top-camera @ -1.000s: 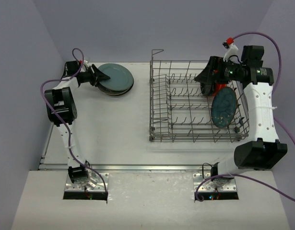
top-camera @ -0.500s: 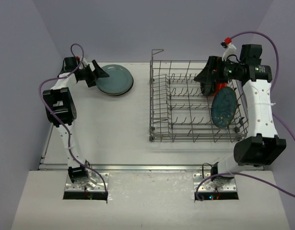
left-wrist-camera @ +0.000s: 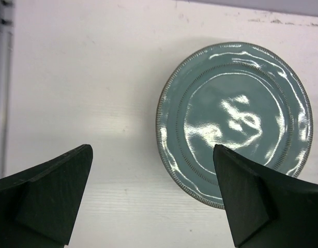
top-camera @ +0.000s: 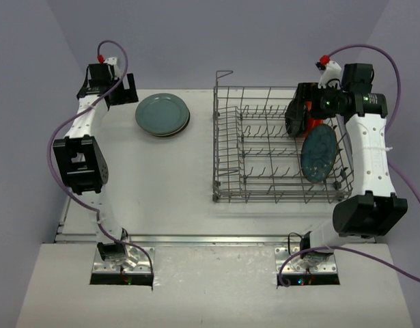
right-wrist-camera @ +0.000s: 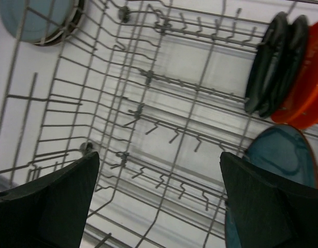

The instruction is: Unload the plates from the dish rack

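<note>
We see the left fingers [left-wrist-camera: 50, 196] spread wide with nothing between them, hanging above the bench [top-camera: 162, 191] at its far left. Just to their right a stack of plates [top-camera: 162, 115] lies flat on the bench, with a glossy teal plate [left-wrist-camera: 236, 121] on top and a darker rim showing under it.

The dish rack [top-camera: 264, 164] stands on the right half of the bench, its raised wire loop at the far left corner. Three kinds of plates stand on edge at its right end: two dark plates [right-wrist-camera: 275, 62] side by side, an orange-red plate [right-wrist-camera: 306, 77] just right of them, and nearer to us a big blue-green plate [top-camera: 317, 152] with a red rim, leaning in the tines.

The right fingers [right-wrist-camera: 50, 201] are also wide apart and hold nothing. They hang over the far right part of the rack, close to the dark plates. We cannot tell whether they touch them.
</note>
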`<action>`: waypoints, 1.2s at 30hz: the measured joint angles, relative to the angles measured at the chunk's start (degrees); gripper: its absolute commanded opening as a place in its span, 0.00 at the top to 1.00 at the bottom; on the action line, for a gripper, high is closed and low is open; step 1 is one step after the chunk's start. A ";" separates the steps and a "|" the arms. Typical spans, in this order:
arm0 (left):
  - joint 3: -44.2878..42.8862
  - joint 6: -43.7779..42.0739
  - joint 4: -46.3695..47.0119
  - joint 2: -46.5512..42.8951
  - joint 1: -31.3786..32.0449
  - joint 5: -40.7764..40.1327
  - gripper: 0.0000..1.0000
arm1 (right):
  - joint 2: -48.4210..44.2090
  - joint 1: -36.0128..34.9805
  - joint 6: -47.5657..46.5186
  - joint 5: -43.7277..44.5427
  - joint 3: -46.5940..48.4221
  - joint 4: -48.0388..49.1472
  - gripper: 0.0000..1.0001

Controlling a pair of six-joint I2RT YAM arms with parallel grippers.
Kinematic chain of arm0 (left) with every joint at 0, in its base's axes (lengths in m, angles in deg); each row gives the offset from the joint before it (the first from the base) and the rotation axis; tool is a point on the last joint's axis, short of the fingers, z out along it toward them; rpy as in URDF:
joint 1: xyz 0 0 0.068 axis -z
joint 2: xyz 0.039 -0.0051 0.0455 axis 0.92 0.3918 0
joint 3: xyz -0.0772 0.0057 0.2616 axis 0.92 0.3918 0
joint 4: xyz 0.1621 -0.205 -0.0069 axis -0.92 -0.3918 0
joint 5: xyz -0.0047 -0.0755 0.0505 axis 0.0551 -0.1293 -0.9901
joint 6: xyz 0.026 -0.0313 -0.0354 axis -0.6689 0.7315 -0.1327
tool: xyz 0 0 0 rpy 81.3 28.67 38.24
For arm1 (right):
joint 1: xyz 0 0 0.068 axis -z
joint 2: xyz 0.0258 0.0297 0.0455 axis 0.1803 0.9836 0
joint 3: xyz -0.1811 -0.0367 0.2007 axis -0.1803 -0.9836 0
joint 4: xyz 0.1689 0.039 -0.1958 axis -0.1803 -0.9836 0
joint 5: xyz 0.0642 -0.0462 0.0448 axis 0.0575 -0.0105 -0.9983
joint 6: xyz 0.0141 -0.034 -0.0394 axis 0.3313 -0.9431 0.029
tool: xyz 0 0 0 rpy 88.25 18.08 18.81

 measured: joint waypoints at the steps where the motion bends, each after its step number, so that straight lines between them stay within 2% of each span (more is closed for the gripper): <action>1: 1.98 -1.41 0.77 -2.42 1.08 -1.99 0.00 | -0.27 0.04 -0.30 3.05 -0.25 0.14 0.03; 6: 11.39 -9.77 7.56 -14.78 9.92 -10.14 0.00 | -4.17 2.05 -1.45 13.30 -4.14 0.05 0.04; 12: 16.52 -16.34 13.50 -22.79 21.72 -14.48 0.00 | -8.47 5.93 -4.37 20.78 -7.25 -1.53 0.08; 18: 20.56 -19.73 15.10 -25.36 25.77 -15.97 0.00 | -6.54 9.41 -6.28 22.39 -7.42 -4.19 0.20; 23: 21.72 -20.86 14.96 -25.49 26.33 -16.90 0.00 | -0.93 10.06 -7.73 20.51 -6.45 -7.68 0.38; 31: 22.98 -21.56 15.03 -27.70 26.40 -18.03 0.00 | 7.04 10.04 -9.34 19.26 -5.92 -9.12 0.59; 34: 23.42 -21.75 15.06 -28.41 26.40 -18.41 0.00 | 7.97 10.16 -9.90 19.73 -5.91 -8.79 0.82; 36: 23.63 -21.84 15.04 -28.59 26.40 -18.60 0.00 | 8.48 10.34 -10.42 20.23 -5.68 -8.74 0.91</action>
